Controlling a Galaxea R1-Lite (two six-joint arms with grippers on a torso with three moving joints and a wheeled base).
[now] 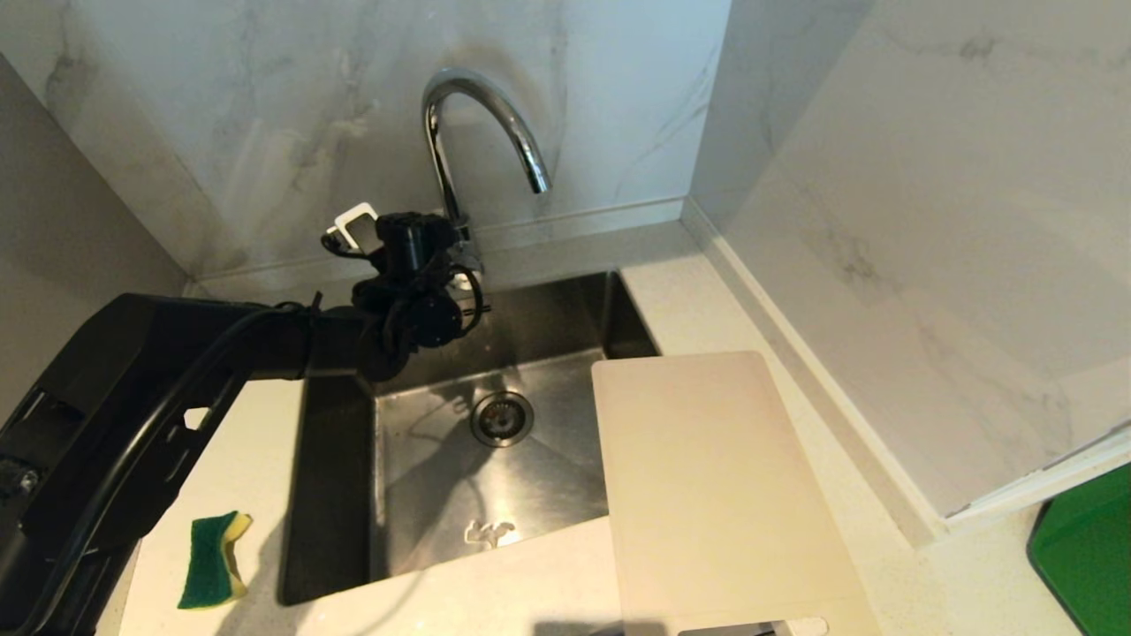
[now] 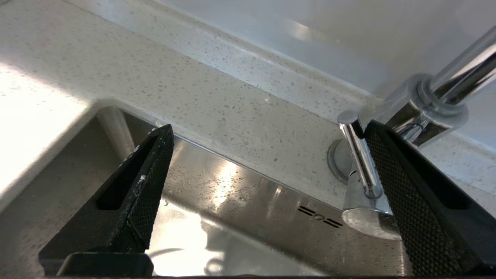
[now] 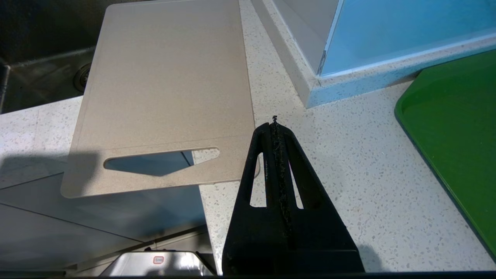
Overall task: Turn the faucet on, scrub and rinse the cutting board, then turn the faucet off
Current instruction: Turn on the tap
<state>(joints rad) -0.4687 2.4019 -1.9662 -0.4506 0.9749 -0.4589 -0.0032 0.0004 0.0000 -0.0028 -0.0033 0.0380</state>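
At far left we see a green-and-yellow sponge on the counter. Our left gripper is spread wide at the faucet, one finger against its lever. Right of the sink lies the cutting board; our right gripper, pressed together, hovers beside it
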